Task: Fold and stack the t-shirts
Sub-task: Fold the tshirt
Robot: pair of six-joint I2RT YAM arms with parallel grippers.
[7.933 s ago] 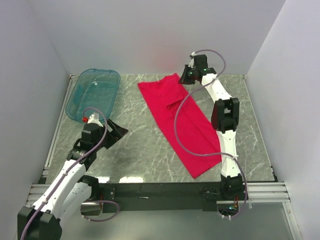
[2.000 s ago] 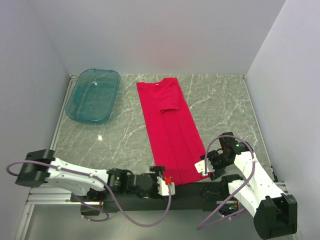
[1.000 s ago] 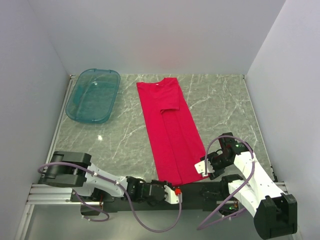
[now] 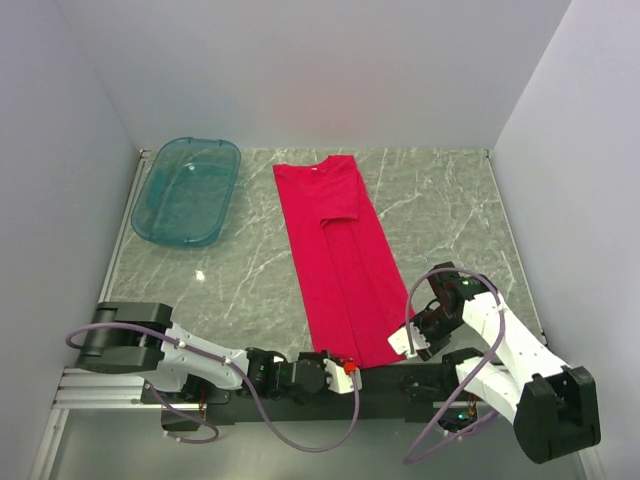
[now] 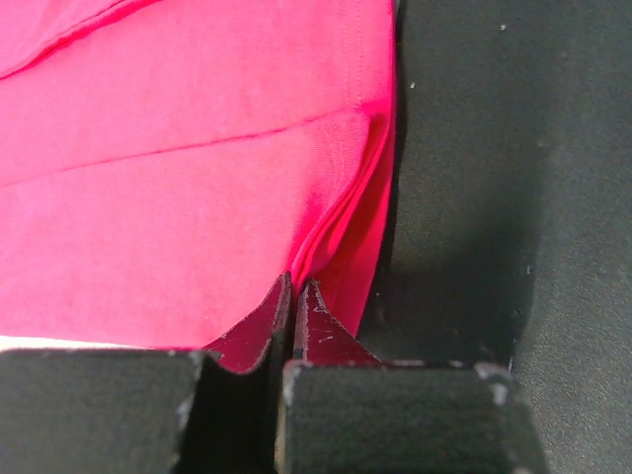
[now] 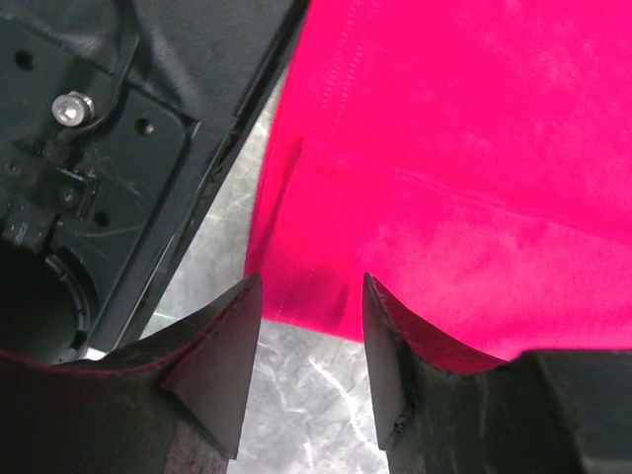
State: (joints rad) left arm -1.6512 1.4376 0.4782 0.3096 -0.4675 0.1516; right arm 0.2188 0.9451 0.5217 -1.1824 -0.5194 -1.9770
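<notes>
Top external view: where is the t-shirt laid, and how is it gripped?

— Lengthwise mid-table, collar far. Its near hem is pinched by the closed left gripper; its near right corner is seen between the parted fingers of the right gripper.

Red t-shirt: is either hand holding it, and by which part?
The left hand is shut on the near hem of the t-shirt. The right hand is open, straddling the near right corner, not gripping.
</notes>
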